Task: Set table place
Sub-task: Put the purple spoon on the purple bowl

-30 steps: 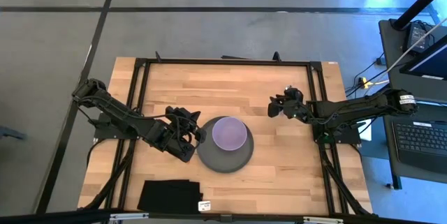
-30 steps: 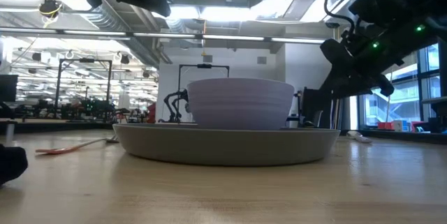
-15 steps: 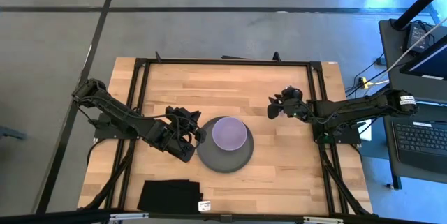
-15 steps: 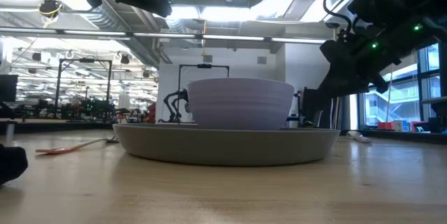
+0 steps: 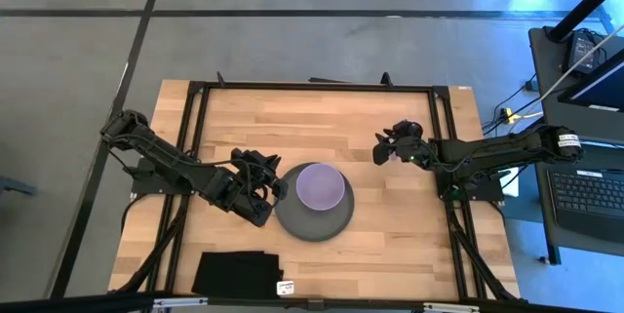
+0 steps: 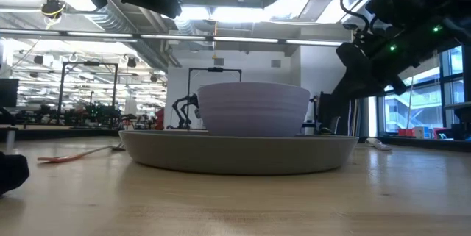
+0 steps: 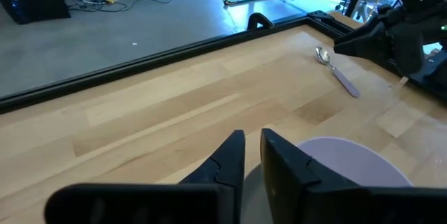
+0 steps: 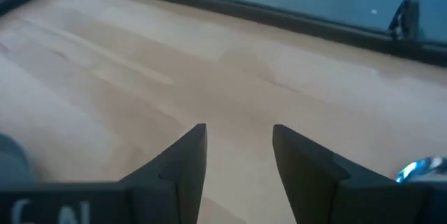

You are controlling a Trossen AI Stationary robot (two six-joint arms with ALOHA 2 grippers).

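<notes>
On the wood table (image 5: 390,215), bowl (image 5: 319,186) sits in plate (image 5: 314,225); office behind.

Right claw (image 5: 382,149) edged slightly; nothing else changed.

Both arms are dark, jointed and matte black, cables looping along their links. The right arm (image 5: 487,152) carries a white label band near its base and small green lights. Each wrist ends in flat, angular black fingers (image 8: 185,161).
</notes>
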